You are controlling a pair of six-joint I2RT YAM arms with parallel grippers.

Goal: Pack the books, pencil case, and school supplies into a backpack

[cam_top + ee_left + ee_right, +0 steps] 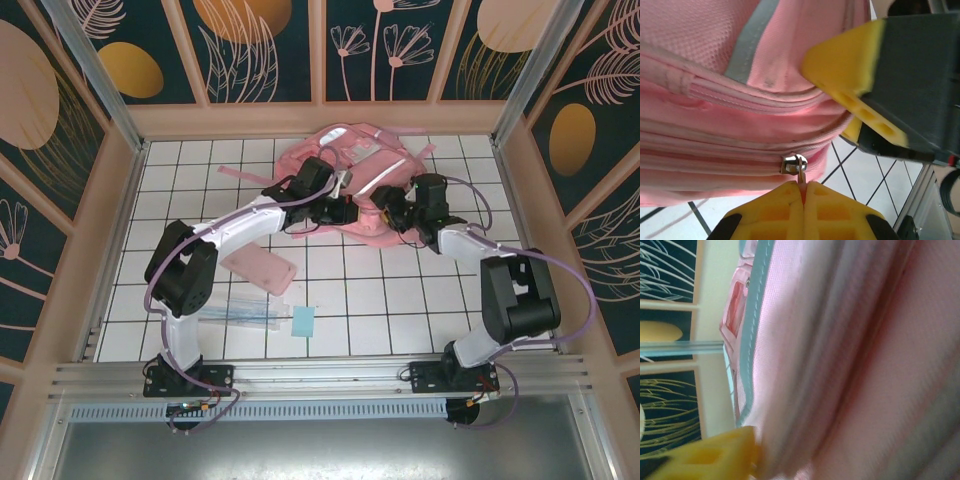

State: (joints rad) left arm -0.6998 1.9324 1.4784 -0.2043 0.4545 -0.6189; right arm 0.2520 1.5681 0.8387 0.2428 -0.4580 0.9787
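Observation:
The pink backpack (352,165) lies at the back middle of the tiled table. My left gripper (804,186) is shut on the small pink pull of a silver zipper slider (794,164) on the backpack's near edge (715,145). My right gripper (392,212) is pressed against the backpack's right side. One of its yellow fingers (715,455) shows beside blurred pink fabric (850,365), and its jaw state cannot be made out. The pale pink pencil case (258,268) lies on the tiles left of centre. The clear bluish packet (240,312) and the light-blue pad (303,321) lie near the front. The books are out of view.
Wooden walls with patterned panels close in the table (400,310) on three sides. A loose pink strap (240,175) trails left of the backpack. The two arm bases (190,380) sit on the metal rail at the near edge.

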